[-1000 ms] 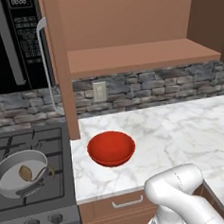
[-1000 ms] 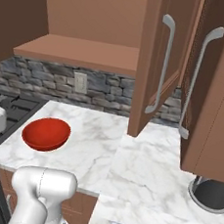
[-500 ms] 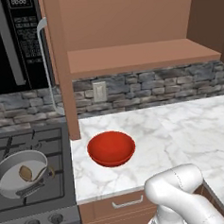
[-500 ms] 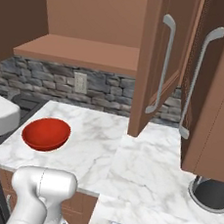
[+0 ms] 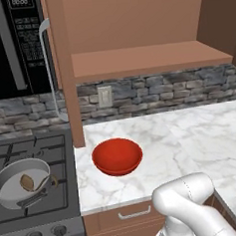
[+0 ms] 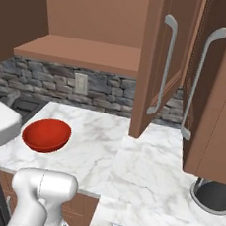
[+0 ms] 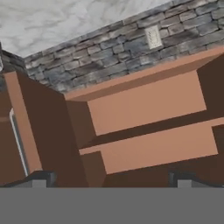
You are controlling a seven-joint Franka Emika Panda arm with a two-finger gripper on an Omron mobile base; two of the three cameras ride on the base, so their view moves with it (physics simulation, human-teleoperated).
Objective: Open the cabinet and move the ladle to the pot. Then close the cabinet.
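The cabinet (image 5: 146,58) stands open, its shelves bare. Its left door (image 5: 64,69) is edge-on beside the microwave; the right doors (image 6: 160,65) swing out with long silver handles. On the stove sits the grey pot (image 5: 13,173), and the brown ladle (image 5: 27,182) lies inside it, handle toward the right rim. In the hand view my gripper (image 7: 113,179) is open, fingertips (image 7: 41,178) far apart with nothing between them, facing the open cabinet (image 7: 148,105), which appears rolled over.
A red bowl (image 5: 117,156) rests on the marble counter (image 5: 191,135) near the stove (image 5: 42,215). The black microwave (image 5: 10,42) hangs above the stove. A dark round vessel (image 6: 214,196) stands at the counter's right end. The open doors jut over the counter.
A white arm section at the left edge of the right base view has come slightly further into the picture. The ladle, pot, bowl and doors have not moved.
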